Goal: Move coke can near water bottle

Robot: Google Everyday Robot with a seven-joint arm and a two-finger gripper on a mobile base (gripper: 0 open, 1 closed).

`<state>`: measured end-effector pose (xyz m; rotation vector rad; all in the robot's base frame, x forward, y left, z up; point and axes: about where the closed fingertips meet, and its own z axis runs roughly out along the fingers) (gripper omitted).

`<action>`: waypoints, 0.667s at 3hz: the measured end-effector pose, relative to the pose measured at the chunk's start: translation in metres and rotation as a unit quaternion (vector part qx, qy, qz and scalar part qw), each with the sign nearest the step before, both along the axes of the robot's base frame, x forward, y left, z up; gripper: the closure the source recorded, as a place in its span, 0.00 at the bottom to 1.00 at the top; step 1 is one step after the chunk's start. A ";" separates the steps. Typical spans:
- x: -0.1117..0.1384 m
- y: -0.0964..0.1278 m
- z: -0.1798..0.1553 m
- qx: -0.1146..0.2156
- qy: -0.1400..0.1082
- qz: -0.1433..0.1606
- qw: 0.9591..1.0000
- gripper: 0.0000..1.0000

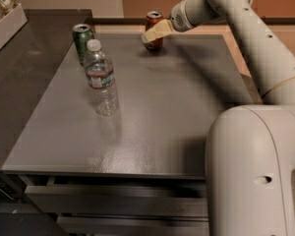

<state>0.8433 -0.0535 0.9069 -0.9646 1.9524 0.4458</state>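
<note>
Parted or closed: cannot tell. Gripper (150,35) right at the coke can (156,44), tan end lying across the can's front at mid-height, reaching in from 2 o'clock. Coke can upright at the 12 o'clock edge of the table (167,117), silver top showing above the gripper. Behind the gripper, white arm (258,45) running off toward 3 o'clock, then down to a bulky joint at 5 o'clock of the view. Water bottle (102,80) upright, toward 9 o'clock from the tabletop's middle, well apart from the coke can and at 7 o'clock from it. Green can (80,41) just beside the bottle at its 11 o'clock, partly hidden by cap and shoulder. Pale box (7,26) with snack bags on the darker counter (32,73), at 10 o'clock of the view. Drawer fronts (113,200) under the table's 6 o'clock edge.
</note>
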 end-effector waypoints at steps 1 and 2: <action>0.008 0.005 -0.004 0.000 0.005 0.001 1.000 0.00; 0.013 0.009 -0.006 -0.002 0.009 0.002 1.000 0.16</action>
